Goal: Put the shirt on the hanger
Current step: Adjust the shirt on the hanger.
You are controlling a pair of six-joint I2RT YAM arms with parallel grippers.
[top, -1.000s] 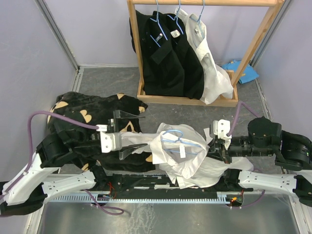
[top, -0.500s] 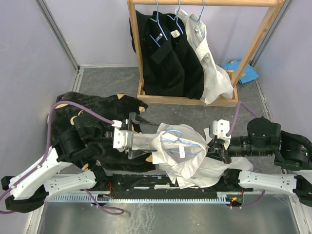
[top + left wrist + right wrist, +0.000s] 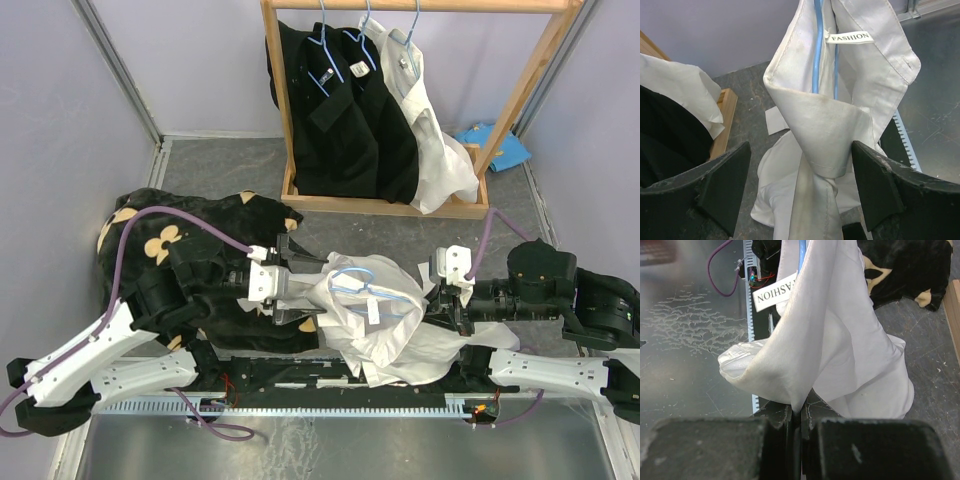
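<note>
White collared shirt [image 3: 385, 330], bunched between the two arms, with the light-blue wire hanger [image 3: 362, 283] lying in its neck opening beside the "FASHION" label [image 3: 850, 37]. Right gripper [image 3: 796, 415] is pinched tight on a fold of the shirt. Left gripper [image 3: 800, 170] is spread wide, flanking the twisted collar.

Shirt [image 3: 395, 340]: thin matt white cloth. Hanger [image 3: 815, 50]: smooth blue wire. Rack [image 3: 380, 206], 12 o'clock: bare wood. Throw [image 3: 210, 215], 9 o'clock: plush.
</note>
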